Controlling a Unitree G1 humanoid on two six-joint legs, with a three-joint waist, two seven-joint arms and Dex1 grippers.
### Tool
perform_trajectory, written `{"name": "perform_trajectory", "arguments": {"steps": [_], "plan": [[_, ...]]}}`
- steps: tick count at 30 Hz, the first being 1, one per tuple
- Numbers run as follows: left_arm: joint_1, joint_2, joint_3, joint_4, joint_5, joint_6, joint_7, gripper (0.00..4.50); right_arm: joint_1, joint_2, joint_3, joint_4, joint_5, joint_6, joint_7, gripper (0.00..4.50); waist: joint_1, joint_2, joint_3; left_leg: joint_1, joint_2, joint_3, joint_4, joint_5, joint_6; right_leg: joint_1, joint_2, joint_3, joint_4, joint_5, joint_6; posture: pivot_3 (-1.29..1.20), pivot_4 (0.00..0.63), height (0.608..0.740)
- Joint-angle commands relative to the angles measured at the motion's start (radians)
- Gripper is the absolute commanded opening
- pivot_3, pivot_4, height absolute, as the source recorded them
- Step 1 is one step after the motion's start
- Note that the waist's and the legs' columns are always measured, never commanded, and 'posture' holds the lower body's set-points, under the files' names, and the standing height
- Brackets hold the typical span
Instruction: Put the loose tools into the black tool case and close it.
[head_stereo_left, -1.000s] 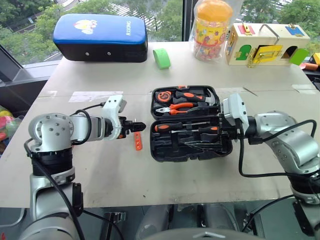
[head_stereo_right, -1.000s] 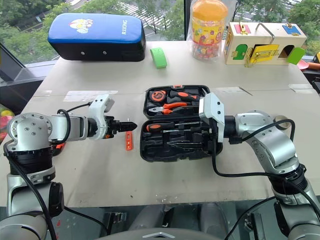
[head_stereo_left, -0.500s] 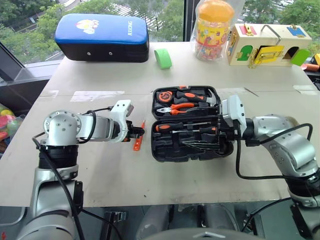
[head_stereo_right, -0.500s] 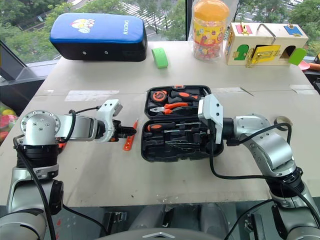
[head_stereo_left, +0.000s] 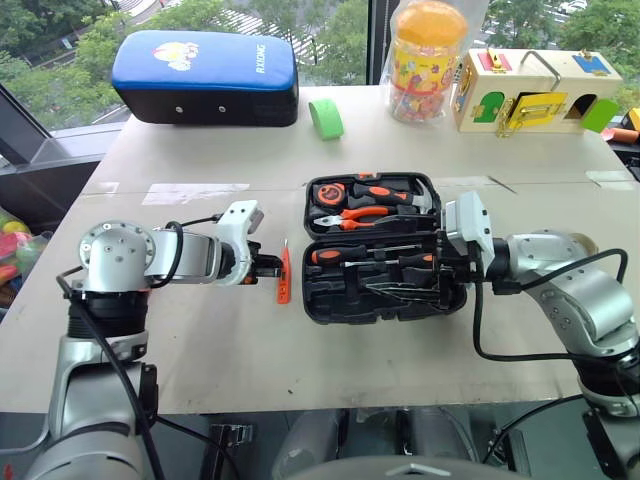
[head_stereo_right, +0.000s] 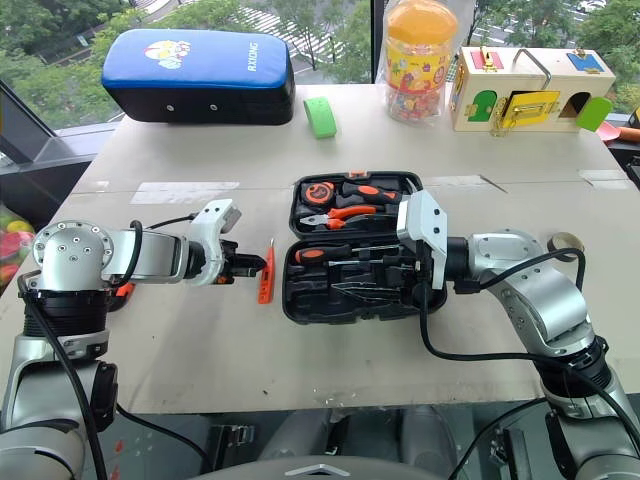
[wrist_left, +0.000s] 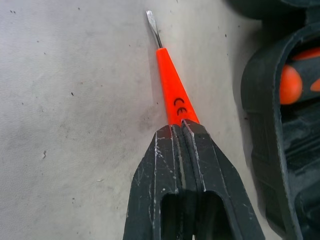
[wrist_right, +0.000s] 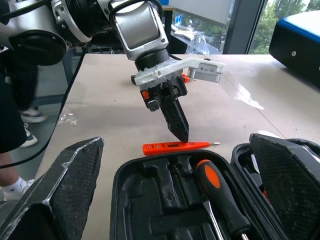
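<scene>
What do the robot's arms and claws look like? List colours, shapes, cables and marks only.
Both arms are silver-grey metal with rounded joint housings and loose black cables. Each wrist carries a white block. The left claw has two tapered black fingers, scratched near the tips. The right claw has broad black fingers with a rough, speckled surface.

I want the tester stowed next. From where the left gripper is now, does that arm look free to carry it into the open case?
Probably yes. The left gripper is shut on nothing, just over the tester screwdriver right beside the open black tool case; nothing lies between, and the right gripper sits at the far end.
</scene>
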Motion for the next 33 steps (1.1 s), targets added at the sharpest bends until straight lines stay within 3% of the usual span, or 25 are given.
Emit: {"name": "perform_trajectory", "arguments": {"steps": [1, 7, 13, 14, 16, 25, 30, 33], "plan": [[-0.001, 0.031, -0.006, 0.035, 0.015, 0.029, -0.033, 0.02, -0.009, 0.001, -0.014, -0.033, 0.013, -0.009, -0.003, 4.5, -0.001, 0.0, 0.0, 0.0, 0.0, 0.0, 0.0, 0.0, 0.0, 0.0, 0.0, 0.0, 0.0, 0.0, 0.0, 0.0, 0.15, 0.735], [-0.037, 0.063, 0.026, 0.028, -0.062, 0.029, -0.021, 0.02, -0.013, 0.002, -0.009, -0.026, 0.01, -0.012, 0.001, 4.5, -0.003, -0.001, 0.001, -0.001, 0.0, 0.0, 0.0, 0.0, 0.0, -0.001, 0.0, 0.0, 0.0, 0.0, 0.0, 0.0, 0.15, 0.735], [-0.041, 0.062, 0.002, -0.001, -0.178, 0.015, 0.059, 2.13, -0.012, 0.006, -0.002, -0.021, 0.005, -0.015, 0.003, 4.5, -0.004, -0.001, 0.001, -0.001, 0.0, 0.0, 0.0, 0.0, 0.0, -0.001, 0.0, 0.0, 0.0, 0.0, 0.0, 0.0, 0.15, 0.735], [-0.041, 0.065, -0.01, 0.003, -0.211, 0.001, 0.087, 2.76, -0.011, 0.007, 0.0, -0.021, 0.005, -0.015, 0.002, 4.5, -0.005, -0.001, 0.001, -0.001, 0.0, 0.0, 0.0, 0.0, 0.0, -0.001, 0.0, 0.0, 0.0, 0.0, 0.0, 0.0, 0.15, 0.735], [-0.039, 0.073, -0.035, 0.005, -0.255, -0.019, 0.126, 3.6, -0.009, 0.009, 0.001, -0.023, 0.005, -0.013, 0.001, 4.5, -0.005, -0.001, 0.001, -0.001, 0.0, 0.0, 0.0, 0.0, 0.0, -0.001, 0.0, 0.0, 0.0, 0.0, 0.0, 0.0, 0.15, 0.735], [-0.06, 0.088, -0.197, 0.05, -0.378, -0.085, 0.231, 3.6, 0.011, 0.023, 0.004, -0.033, 0.001, -0.013, -0.02, 4.5, -0.002, -0.001, 0.001, -0.001, 0.0, 0.0, 0.0, 0.0, 0.0, -0.001, 0.0, 0.0, 0.0, 0.0, 0.0, 0.0, 0.15, 0.735], [-0.099, 0.065, -0.262, 0.096, -0.34, -0.068, 0.216, 3.6, 0.016, 0.036, 0.008, -0.037, -0.001, -0.017, -0.036, 4.5, 0.003, -0.001, 0.001, -0.001, 0.0, 0.0, 0.001, 0.0, 0.0, -0.001, 0.0, 0.0, 0.0, 0.0, 0.0, 0.0, 0.15, 0.735], [-0.107, 0.054, -0.277, 0.117, -0.297, -0.048, 0.192, 2.43, 0.02, 0.04, 0.007, -0.042, -0.002, -0.017, -0.044, 4.5, 0.005, -0.001, 0.0, -0.001, 0.0, 0.0, 0.001, 0.0, 0.0, -0.001, 0.0, 0.0, 0.0, 0.0, 0.0, 0.0, 0.15, 0.735]]}}
